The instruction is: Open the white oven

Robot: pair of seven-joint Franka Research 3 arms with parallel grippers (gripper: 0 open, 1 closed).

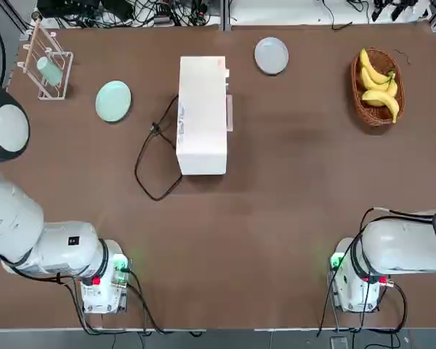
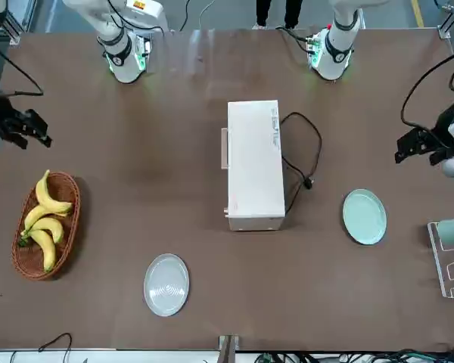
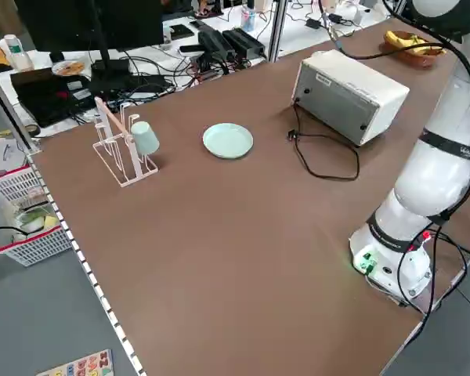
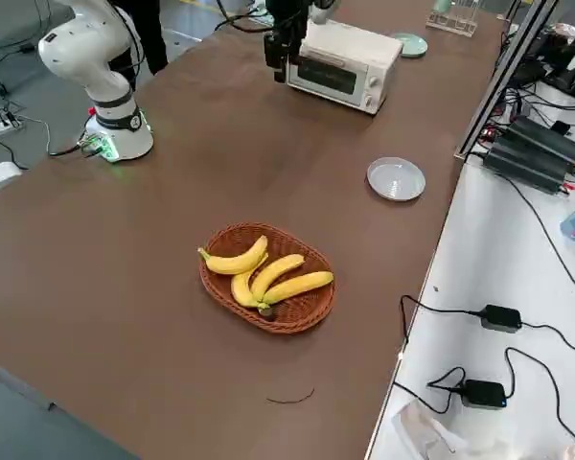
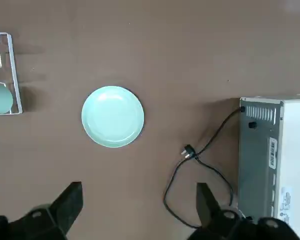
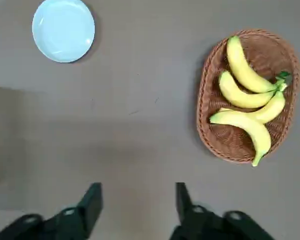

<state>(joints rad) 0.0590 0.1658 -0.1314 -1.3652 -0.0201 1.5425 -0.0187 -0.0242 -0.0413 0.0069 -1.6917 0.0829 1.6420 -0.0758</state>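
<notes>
The white oven [image 1: 202, 115] stands mid-table at the back, with its long side running away from me. Its glass door [image 4: 340, 77] faces my right side and is shut, the bar handle [image 1: 229, 113] along its top. A black power cord [image 1: 149, 156] loops off its back toward my left. My left gripper [image 5: 139, 210] hangs open high above the table's left part, over the green plate and the cord, holding nothing. My right gripper [image 6: 138, 202] is also open and empty, high over the right part between the oven and the banana basket. Both are far from the oven.
A pale green plate [image 1: 113, 100] lies left of the oven, and a grey-blue plate [image 1: 271, 55] sits behind it on the right. A wicker basket of bananas [image 1: 378, 87] stands at the far right. A rack with a cup [image 1: 49, 69] occupies the far left corner.
</notes>
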